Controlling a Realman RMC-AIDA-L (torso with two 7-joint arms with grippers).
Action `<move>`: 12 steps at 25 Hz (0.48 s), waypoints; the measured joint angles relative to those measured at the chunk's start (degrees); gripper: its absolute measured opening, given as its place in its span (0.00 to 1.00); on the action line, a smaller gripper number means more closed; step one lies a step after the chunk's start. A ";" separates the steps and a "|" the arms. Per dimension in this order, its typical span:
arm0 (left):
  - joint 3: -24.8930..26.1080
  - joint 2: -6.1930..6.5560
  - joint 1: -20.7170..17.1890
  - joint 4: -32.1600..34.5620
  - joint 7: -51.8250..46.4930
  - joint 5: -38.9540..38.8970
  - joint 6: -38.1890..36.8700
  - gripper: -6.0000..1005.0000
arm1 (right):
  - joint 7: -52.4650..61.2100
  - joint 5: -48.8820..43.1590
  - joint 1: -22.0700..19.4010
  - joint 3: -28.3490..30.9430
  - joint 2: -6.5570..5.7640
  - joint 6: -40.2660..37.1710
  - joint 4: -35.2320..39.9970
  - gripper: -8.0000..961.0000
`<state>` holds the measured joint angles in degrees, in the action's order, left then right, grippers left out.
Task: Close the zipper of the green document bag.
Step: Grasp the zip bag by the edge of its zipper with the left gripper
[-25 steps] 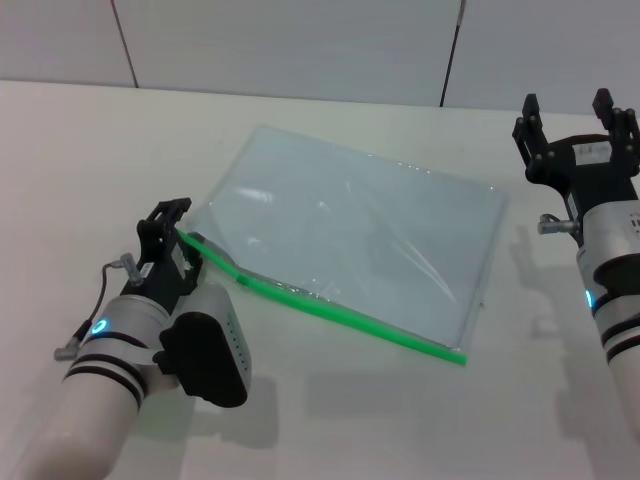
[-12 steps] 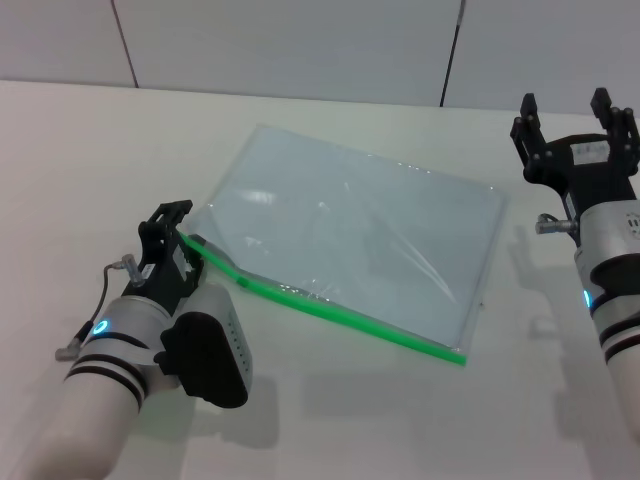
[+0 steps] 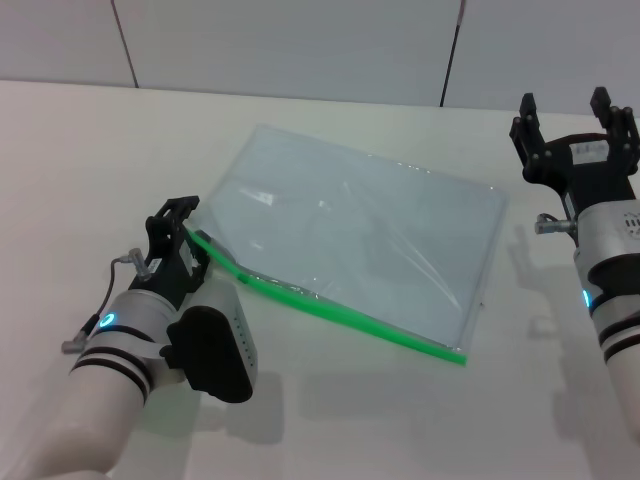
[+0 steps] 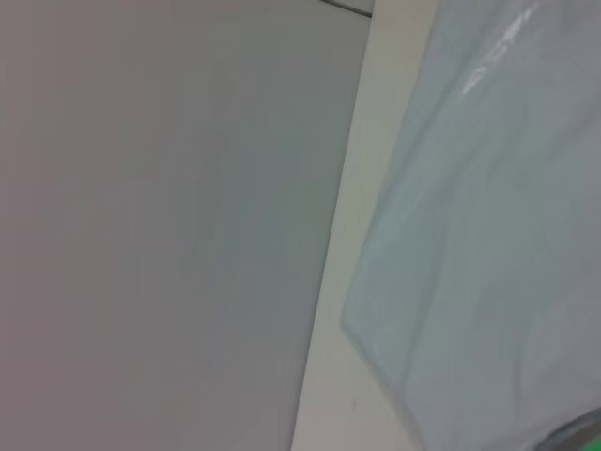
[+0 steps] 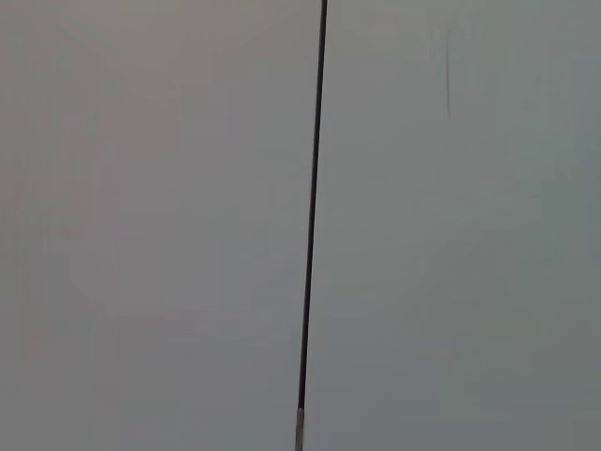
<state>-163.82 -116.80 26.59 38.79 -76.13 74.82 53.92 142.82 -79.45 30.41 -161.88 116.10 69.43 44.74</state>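
1. Green document bag (image 3: 355,235): lying flat on the white counter (image 3: 80,150), roughly central, skewed so that one corner points toward the far wall; translucent, pale blue-grey, glossy, creased across the middle.
2. Zipper (image 3: 340,312): running along the bag's near long edge as a bright green strip, from the left corner down to the near right corner.
3. Strip slightly raised and bowed near its left end; lying flat on the counter further right.
4. Small dark piece sitting on the strip near the left end, perhaps the slider; too small to tell for certain.
5. Left gripper (image 3: 178,232): at the left end of the zipper, low over the counter, reaching in from the near left.
6. Its dark fingers (image 3: 165,225) at the bag's left corner, touching or almost touching the green edge; whether pinching that edge or merely beside it, cannot tell.
7. Left wrist view: bag surface (image 4: 488,244) filling one side, a sliver of green at one corner, bare counter and grey wall beside it.
8. Right gripper (image 3: 570,105): held above the counter at the far right, well apart from the bag, pointing level toward the far wall, fingers (image 3: 527,110) spread wide, nothing between them.
9. Right wrist view: only grey wall panels (image 5: 150,225) with a dark seam.
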 joint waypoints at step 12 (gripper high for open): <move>0.00 -0.09 0.22 -0.04 0.59 -0.12 -2.05 0.53 | -0.09 0.00 0.00 -0.02 0.00 0.00 0.00 0.79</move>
<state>-163.83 -116.89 26.81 38.76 -75.54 74.70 51.86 142.73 -79.45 30.41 -161.89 116.10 69.43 44.74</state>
